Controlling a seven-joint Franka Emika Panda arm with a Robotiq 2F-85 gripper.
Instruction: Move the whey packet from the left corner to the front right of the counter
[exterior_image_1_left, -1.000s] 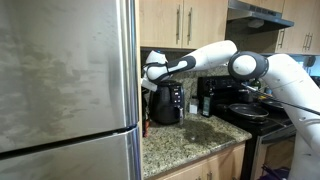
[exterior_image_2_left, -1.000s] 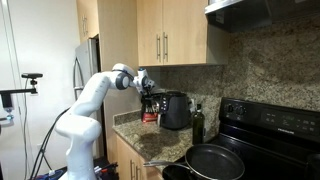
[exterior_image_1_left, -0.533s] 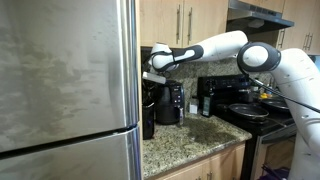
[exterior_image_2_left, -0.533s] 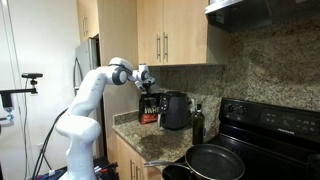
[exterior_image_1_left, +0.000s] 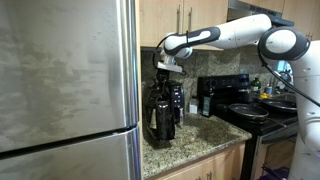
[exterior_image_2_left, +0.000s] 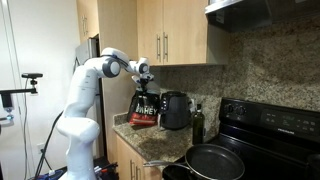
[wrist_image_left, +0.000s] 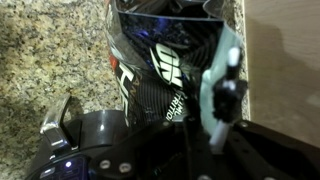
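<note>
The whey packet is a tall black pouch with red marking, also seen in an exterior view. It hangs upright from my gripper, which is shut on its top edge, also in an exterior view. The packet's bottom is at or just above the speckled granite counter, in front of the black appliance. In the wrist view the packet fills the middle, its top between my fingers, with the counter below it.
A steel fridge stands beside the counter's corner. The rounded black appliance and a small dark bottle stand by the back wall. A black stove with pans adjoins the counter. Wooden cabinets hang above.
My gripper has risen and moved out from the corner next to the fridge. The whey packet has come with it, away from the wall and forward of the appliance.
</note>
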